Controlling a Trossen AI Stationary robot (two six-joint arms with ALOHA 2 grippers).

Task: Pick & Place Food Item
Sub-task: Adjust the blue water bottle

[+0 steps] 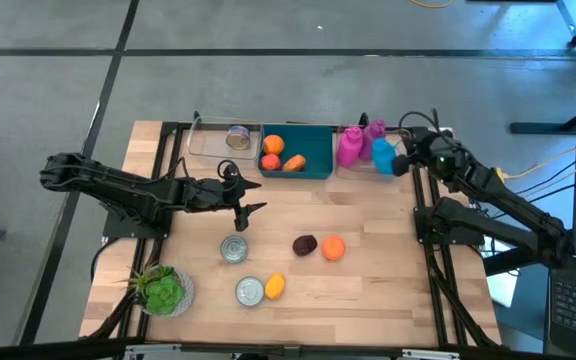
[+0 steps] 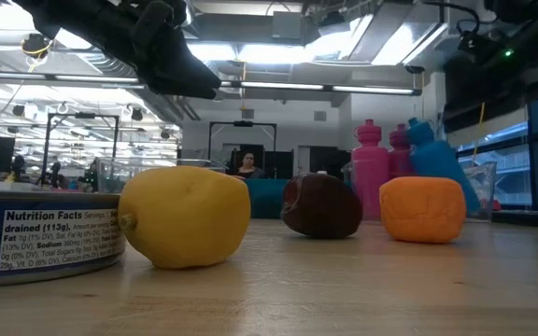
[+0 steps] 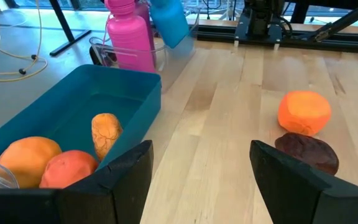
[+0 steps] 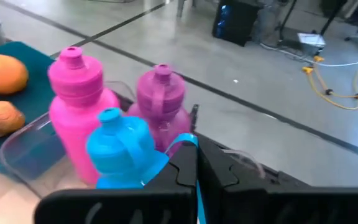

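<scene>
On the wood table lie a dark plum [image 1: 305, 245], an orange fruit [image 1: 333, 248], a yellow lemon [image 1: 275, 286], two cans [image 1: 233, 248] and a green potted plant. At the far edge a teal bin [image 1: 313, 165] holds three orange-coloured food items [image 3: 106, 132]. My left gripper [image 1: 251, 210] hangs open above the table between the bin and the near can, with nothing between its fingers [image 3: 129, 171]. My right gripper [image 4: 196, 167] is shut and hovers at the far right, beside the pink, purple and blue bottles [image 4: 120, 149]. My right gripper's shut fingers [image 4: 182, 168] stand right against the blue bottle's light-blue strap [image 4: 185, 140]. I cannot tell whether they touch it. The bottle leans in its clear tray.
A clear tray [image 1: 208, 140] with a can stands left of the teal bin. The bottles stand in another clear tray [image 4: 27, 152] right of it. Bare wood lies between the bin and the plum. A black frame runs along the table's edges.
</scene>
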